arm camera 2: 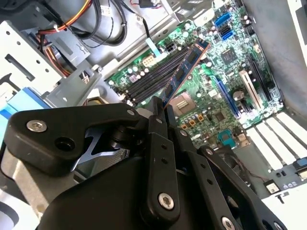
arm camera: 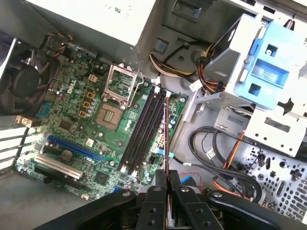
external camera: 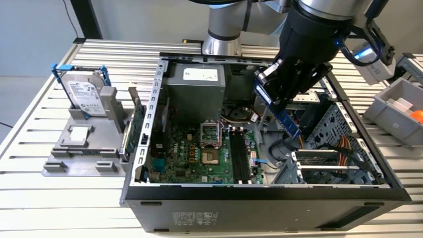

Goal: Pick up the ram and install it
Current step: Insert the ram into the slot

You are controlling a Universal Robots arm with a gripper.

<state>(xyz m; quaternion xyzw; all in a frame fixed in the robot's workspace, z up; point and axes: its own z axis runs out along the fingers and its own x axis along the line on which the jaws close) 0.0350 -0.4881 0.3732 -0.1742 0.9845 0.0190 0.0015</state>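
1. On the exterior view's left, the hard drive [external camera: 86,94] in its stand is left untouched.
2. The memory slots [external camera: 239,157] on the motherboard [external camera: 198,153] are taken as the target.
3. The ram [external camera: 281,116] is held pinched edgewise in the gripper [external camera: 272,93], tilted above the open case [external camera: 264,191]; it should be squared parallel to a slot.

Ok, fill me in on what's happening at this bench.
The arm's gripper is shut on the ram, a thin blue stick, and holds it tilted over the open computer case. In the second wrist view the ram hangs above the motherboard near the dark memory slots, not seated in any of them. A hard drive in a blue frame stands on a grey holder at the exterior view's left.
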